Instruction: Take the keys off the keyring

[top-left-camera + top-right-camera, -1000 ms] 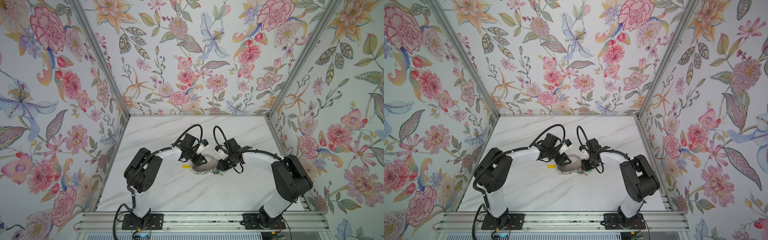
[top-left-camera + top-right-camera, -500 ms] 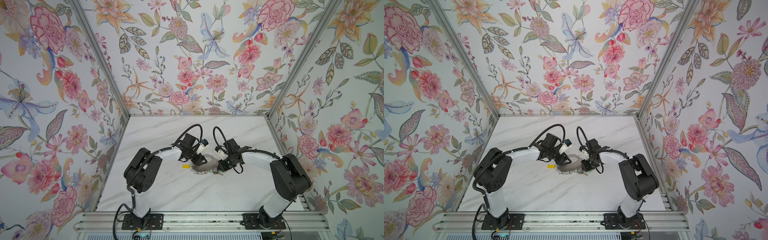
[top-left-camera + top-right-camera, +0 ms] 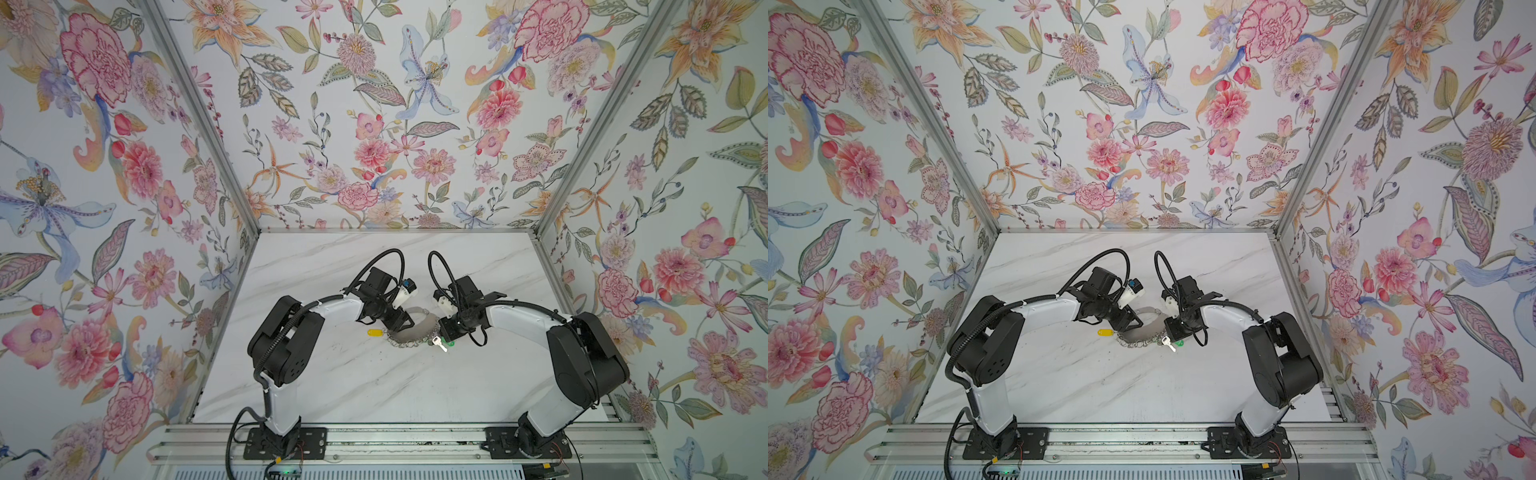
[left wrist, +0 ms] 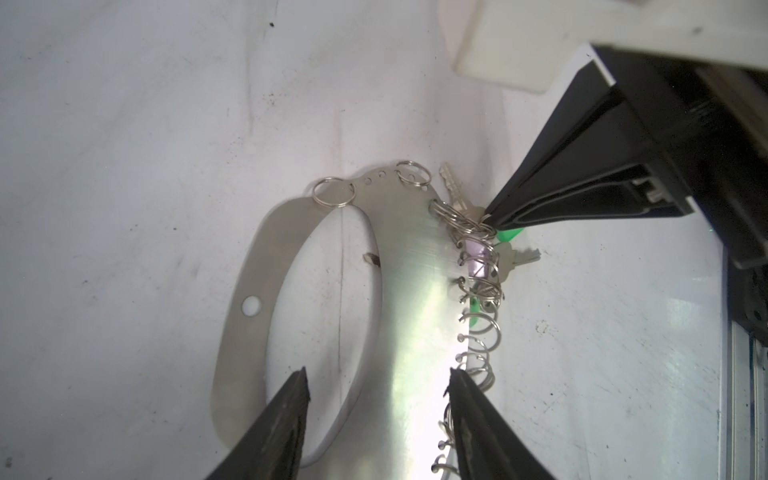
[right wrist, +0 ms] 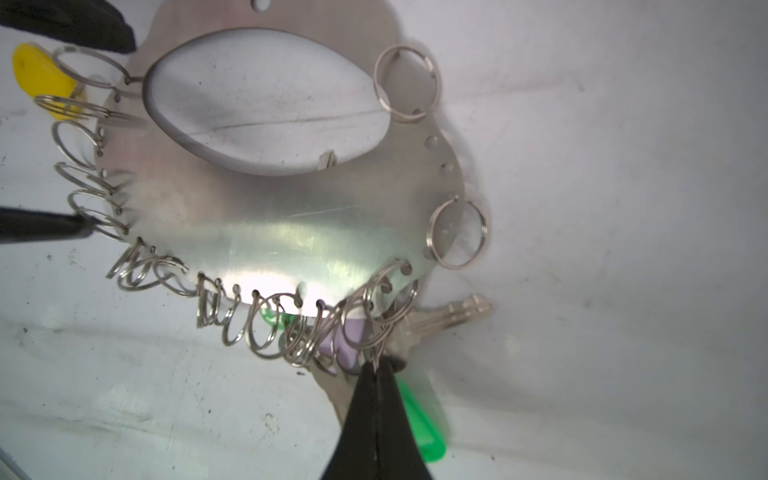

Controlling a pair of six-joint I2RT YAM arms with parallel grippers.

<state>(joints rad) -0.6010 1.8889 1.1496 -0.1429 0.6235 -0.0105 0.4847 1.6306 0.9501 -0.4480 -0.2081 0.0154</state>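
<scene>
1: Two pincers are down at the flat grey crescent-shaped metal keyring (image 3: pixel 415 329), which lies on the white marble-look tabletop (image 3: pixel 374 399) between the arms, roughly mid-table. Can anyone make out what the right pincer (image 5: pixel 376 368) has got?

2: Yeah, the right wrist view is pretty clear on that. Its jaws are pressed together with no gap, and the tips nip the bottom of one small silver wire ring (image 5: pixel 386 320) hanging off the plate's outer edge. Right by that ring sit the silver keys (image 5: pixel 451 313), two blades fanning out. There's a bright green plastic tag (image 5: pixel 424 432) poking out beside the black fingers and a pale lilac tag (image 5: pixel 349 345) tucked under the rings.

1: And the left pincer (image 4: pixel 378 380)?

2: Its jaws are spread apart, straddling the wide part of the plate. One finger (image 4: pixel 282 424) is on the oval cut-out side and the other is at the ringed edge. Honestly can't tell whether it's pressing on the plate or just sitting over it.

1: What's the yellow thing in both top views?

2: That's an oblong yellow plastic tag (image 3: pixel 1104 333), on the tabletop just beside the left pincer at the plate's other end, lying against the rings there. Its key is hidden. The right wrist view also shows a second green tag (image 5: pixel 274 320) peeking out mid-edge.
</scene>
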